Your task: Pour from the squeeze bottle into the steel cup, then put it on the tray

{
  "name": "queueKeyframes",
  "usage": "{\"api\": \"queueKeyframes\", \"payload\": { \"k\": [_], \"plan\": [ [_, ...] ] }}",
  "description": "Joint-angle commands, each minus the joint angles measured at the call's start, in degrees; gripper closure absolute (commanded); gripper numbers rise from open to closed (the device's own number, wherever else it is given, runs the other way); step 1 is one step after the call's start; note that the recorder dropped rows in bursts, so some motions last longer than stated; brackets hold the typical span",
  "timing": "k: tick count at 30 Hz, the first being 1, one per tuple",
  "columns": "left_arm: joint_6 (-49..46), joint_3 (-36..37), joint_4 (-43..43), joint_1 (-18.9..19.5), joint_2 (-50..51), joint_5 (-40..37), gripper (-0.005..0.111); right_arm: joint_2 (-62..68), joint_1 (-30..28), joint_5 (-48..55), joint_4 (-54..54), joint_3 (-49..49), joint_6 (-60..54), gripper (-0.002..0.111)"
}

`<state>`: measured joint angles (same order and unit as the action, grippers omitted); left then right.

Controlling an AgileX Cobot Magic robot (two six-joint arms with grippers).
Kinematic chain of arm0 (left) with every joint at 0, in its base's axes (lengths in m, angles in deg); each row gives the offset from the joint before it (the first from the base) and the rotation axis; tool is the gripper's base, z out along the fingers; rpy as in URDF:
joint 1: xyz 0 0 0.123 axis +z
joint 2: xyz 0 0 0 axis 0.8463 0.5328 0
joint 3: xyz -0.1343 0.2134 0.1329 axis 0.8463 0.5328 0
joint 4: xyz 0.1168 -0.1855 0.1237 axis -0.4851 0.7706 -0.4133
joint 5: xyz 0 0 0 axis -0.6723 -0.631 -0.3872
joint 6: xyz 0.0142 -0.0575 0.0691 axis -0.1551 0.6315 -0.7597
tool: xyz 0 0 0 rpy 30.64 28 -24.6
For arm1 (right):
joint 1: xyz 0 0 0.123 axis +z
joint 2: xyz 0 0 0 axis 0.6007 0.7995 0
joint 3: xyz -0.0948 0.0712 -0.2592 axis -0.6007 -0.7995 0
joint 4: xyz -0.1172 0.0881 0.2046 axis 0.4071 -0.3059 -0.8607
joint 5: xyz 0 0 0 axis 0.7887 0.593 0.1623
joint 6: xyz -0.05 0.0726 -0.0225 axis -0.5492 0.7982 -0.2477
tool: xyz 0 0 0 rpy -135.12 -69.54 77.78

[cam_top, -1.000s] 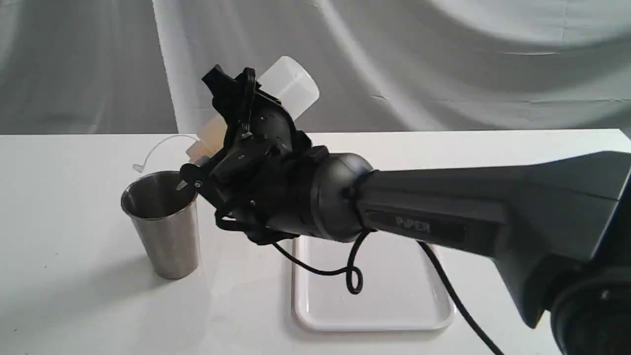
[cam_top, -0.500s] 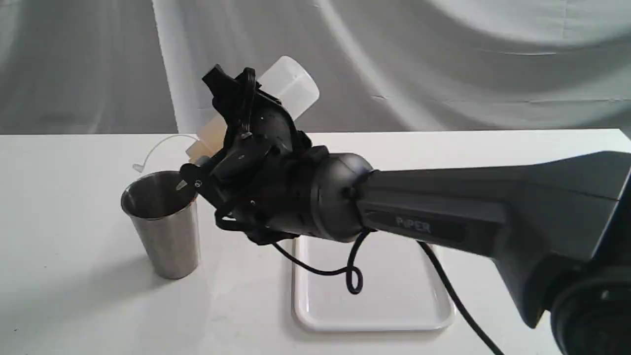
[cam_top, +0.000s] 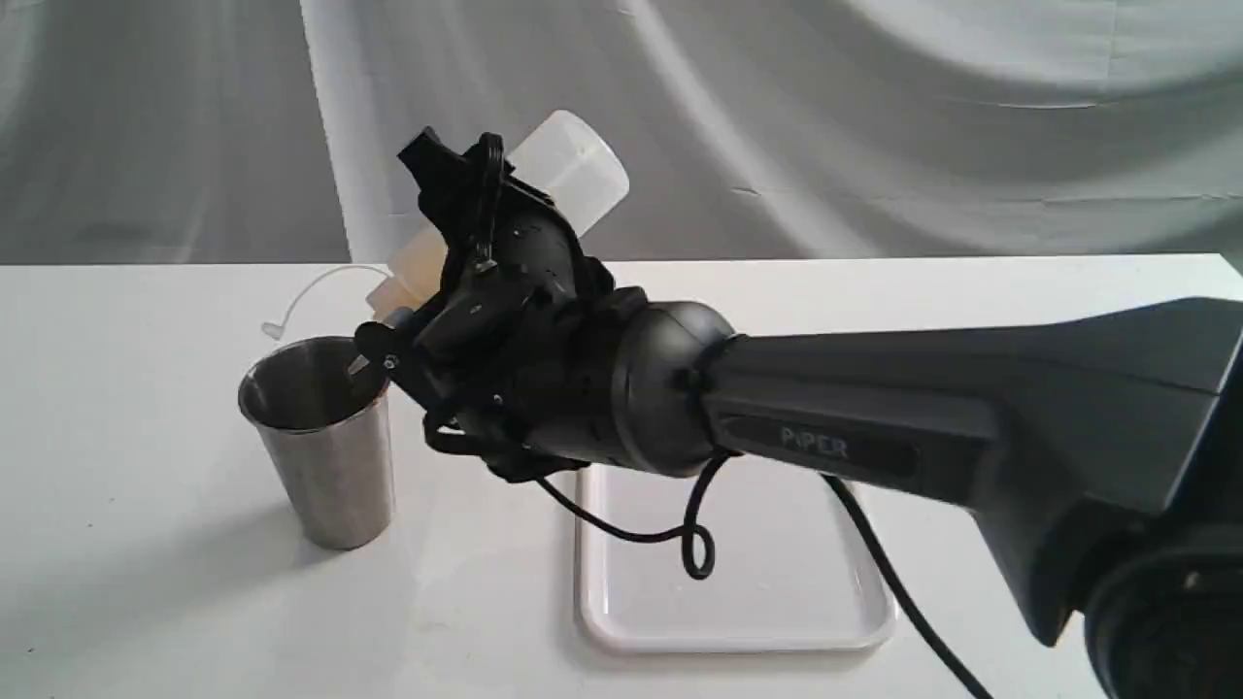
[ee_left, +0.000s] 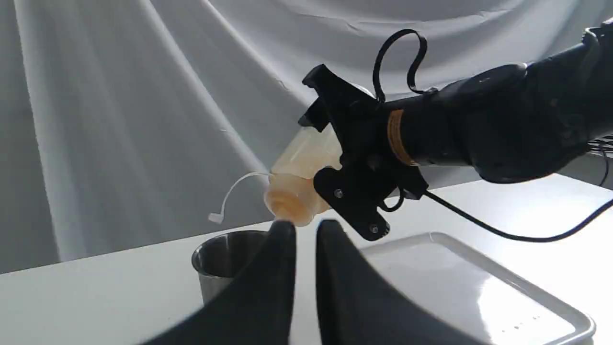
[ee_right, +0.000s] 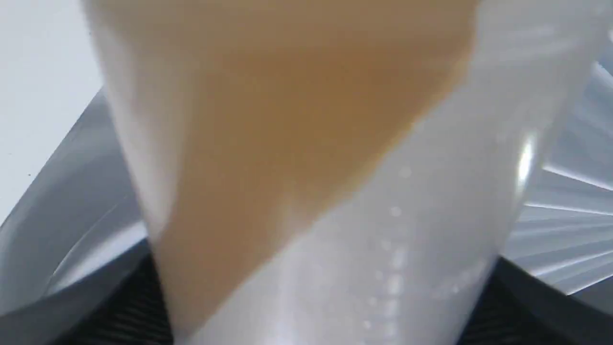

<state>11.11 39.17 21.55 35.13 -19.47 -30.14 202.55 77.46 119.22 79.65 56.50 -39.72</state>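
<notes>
From the exterior view I see the white table (cam_top: 146,602) and my right arm (cam_top: 971,408) reaching across the middle, over the tray (cam_top: 738,636), which lies flat with nothing on it. The right gripper (cam_top: 413,257) is clamped around the bottle (cam_top: 573,170), which is held in the air and tipped base-up, its nozzle at the near rim of the cup (cam_top: 330,466). The cup stands upright on the table, left of the tray and apart from it. The left wrist view shows the amber liquid pooled at the nozzle end and my left gripper (ee_left: 306,227), its fingers almost pressed together with a thin slit between them and nothing held. The right wrist view gives just the bottle wall up close, with the liquid's level running aslant. I cannot see a stream in any view. The cap strap (cam_top: 311,291) arcs out above the cup. The arm reads "PiPER" (cam_top: 814,444). Against the frames from half a second and a second ago, I find nothing shifted.
</notes>
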Motion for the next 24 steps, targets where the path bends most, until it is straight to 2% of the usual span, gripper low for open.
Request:
{"api": "queueKeyframes", "payload": {
  "k": [1, 12, 24],
  "plan": [
    [0.03, 0.25, -0.24, 0.11, 0.38, 0.58, 0.098, -1.00, 0.06, 0.49, 1.71, 0.49, 0.16, 0.108],
    [0.03, 0.25, -0.24, 0.11, 0.38, 0.58, 0.098, -1.00, 0.06, 0.49, 1.71, 0.49, 0.75, 0.108],
    [0.03, 0.25, -0.24, 0.11, 0.38, 0.58, 0.098, -1.56, 0.06, 2.71, -0.60, 0.49, 13.71, 0.108]
  ]
}}
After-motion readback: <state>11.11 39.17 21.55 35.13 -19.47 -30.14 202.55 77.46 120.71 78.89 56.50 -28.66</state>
